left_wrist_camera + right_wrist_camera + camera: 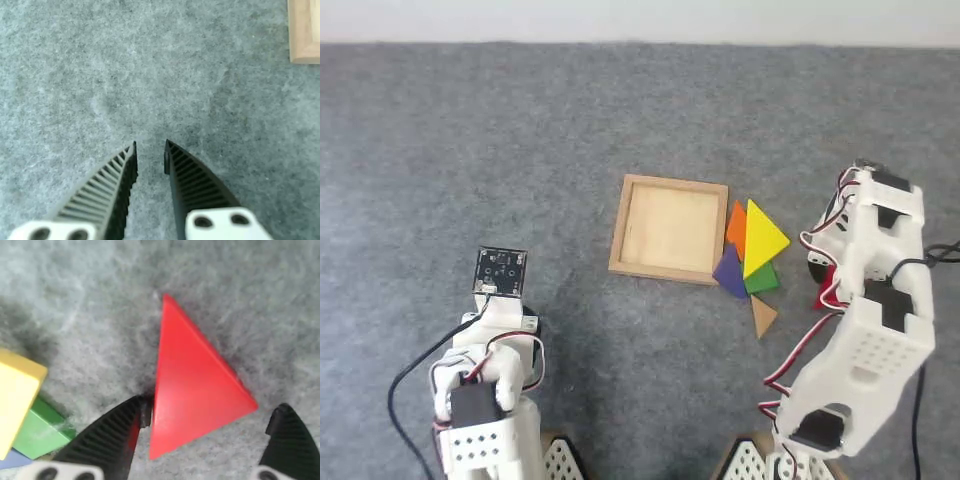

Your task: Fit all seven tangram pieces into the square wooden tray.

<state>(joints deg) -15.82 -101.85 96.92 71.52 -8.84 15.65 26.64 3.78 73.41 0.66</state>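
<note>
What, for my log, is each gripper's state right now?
Left gripper: slightly open, empty.
Right gripper: open, fingers astride the red triangle, not clamped.

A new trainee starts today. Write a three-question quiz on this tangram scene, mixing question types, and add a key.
1. True or false: the wooden tray already holds a piece.
2. What colour is the triangle between the fingers of the right end effector? A) yellow B) red C) green
3. Fill in: the left end effector hangs over bare ____.

Key: 1. False, the tray is empty. 2. B. 3. carpet.
</note>
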